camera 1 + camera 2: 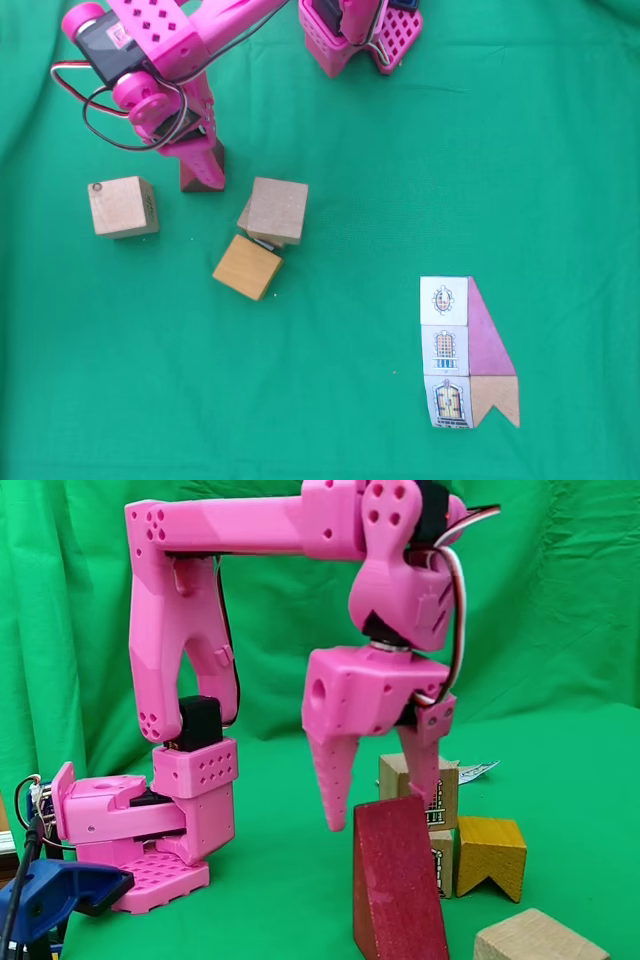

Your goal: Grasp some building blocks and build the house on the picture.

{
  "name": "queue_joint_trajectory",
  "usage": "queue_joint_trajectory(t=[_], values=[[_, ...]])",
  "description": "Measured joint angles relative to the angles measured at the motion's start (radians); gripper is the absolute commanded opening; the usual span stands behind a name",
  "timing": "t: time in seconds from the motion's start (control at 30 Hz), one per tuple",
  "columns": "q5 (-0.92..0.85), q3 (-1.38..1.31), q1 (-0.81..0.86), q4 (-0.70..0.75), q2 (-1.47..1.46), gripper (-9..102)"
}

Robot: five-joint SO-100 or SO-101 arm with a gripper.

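My pink gripper point(200, 160) point(383, 815) hangs point-down and open over a dark red triangular prism point(200, 178) point(395, 880). Its two fingers straddle the prism's top edge and hold nothing. In the top-down fixed view a lone tan cube point(123, 206) point(540, 938) lies left of the prism. To the right, one tan cube point(277, 208) point(415, 780) sits on another point(440, 862), and an orange-yellow block point(247, 266) point(490, 855) touches their lower corner. The picture point(468, 352) lies flat at the lower right, showing the house as three white squares, a pink roof and a tan notched patch.
Green cloth point(330, 400) covers the table and a green backdrop point(560, 600) hangs behind it. The arm's pink base point(360, 35) point(150, 830) stands at the top of the top-down fixed view. A blue clamp point(50, 895) and wires sit beside the base.
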Motion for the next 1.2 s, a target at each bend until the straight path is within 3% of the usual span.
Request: queue_joint_trajectory(t=[0.37,0.63,1.2], values=[[-0.002,0.000,0.002,-0.012,0.000,43],[-0.002,0.005,0.002,-0.187,-0.040,43],[-0.002,0.091,0.002,-0.198,-0.041,42]])
